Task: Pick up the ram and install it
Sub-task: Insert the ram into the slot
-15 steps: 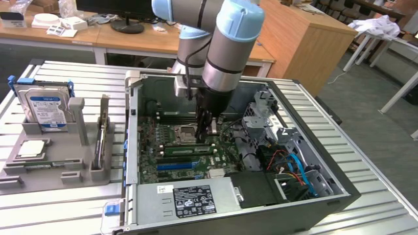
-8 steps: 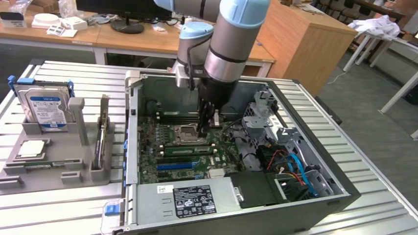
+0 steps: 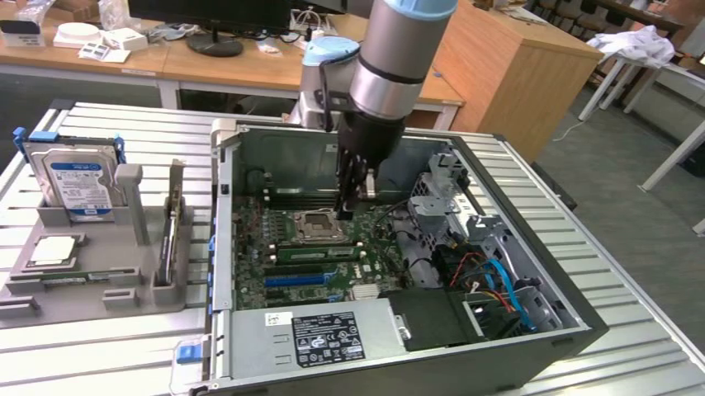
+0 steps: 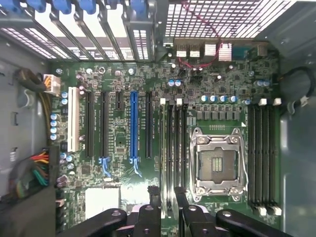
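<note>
The ram (image 3: 173,235) looks like the thin dark-green stick standing on its long edge in a grey holder (image 3: 111,276) at the exterior view's left, outside the computer case. My gripper (image 3: 350,210) hangs well away from it, inside the open case (image 3: 226,247), pointing down just beside the empty processor socket (image 3: 319,223). In the wrist view my gripper (image 4: 167,197) is open over the black memory slots (image 4: 175,148) next to the socket (image 4: 217,160). Only the board shows between its fingers (image 4: 153,197).
The holder also carries a blue-labelled hard drive (image 3: 75,177) and a square silver processor chip (image 3: 55,250). Inside the case are a labelled power supply (image 3: 325,334), drive cage and cables (image 3: 496,280), a second slot bank (image 4: 261,153) and expansion slots (image 4: 133,123).
</note>
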`<state>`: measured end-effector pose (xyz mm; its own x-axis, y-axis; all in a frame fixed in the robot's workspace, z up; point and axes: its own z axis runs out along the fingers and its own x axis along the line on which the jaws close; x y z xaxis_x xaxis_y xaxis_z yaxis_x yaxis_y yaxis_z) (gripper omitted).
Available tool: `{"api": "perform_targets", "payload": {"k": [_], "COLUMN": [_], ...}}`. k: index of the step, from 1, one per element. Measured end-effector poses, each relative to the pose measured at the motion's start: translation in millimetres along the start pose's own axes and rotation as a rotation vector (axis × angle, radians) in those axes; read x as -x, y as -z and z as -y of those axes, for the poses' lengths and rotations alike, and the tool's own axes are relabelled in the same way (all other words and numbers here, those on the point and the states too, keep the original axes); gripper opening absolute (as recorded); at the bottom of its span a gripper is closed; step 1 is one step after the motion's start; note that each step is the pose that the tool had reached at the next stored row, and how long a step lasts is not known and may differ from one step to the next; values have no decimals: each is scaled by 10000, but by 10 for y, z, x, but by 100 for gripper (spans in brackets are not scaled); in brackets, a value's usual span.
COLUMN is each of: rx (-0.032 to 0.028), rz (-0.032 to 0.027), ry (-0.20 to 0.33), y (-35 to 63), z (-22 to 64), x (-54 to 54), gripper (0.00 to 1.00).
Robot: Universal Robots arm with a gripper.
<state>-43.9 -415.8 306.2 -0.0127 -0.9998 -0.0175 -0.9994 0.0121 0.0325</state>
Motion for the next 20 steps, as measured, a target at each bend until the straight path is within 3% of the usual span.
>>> {"api": "perform_targets", "payload": {"k": [13, 20], "rx": [1, 0], "rz": [-1, 0], "ry": [0, 0], "y": [326, 417], "z": [-10, -14], "x": [6, 7], "gripper": [25, 25]}}
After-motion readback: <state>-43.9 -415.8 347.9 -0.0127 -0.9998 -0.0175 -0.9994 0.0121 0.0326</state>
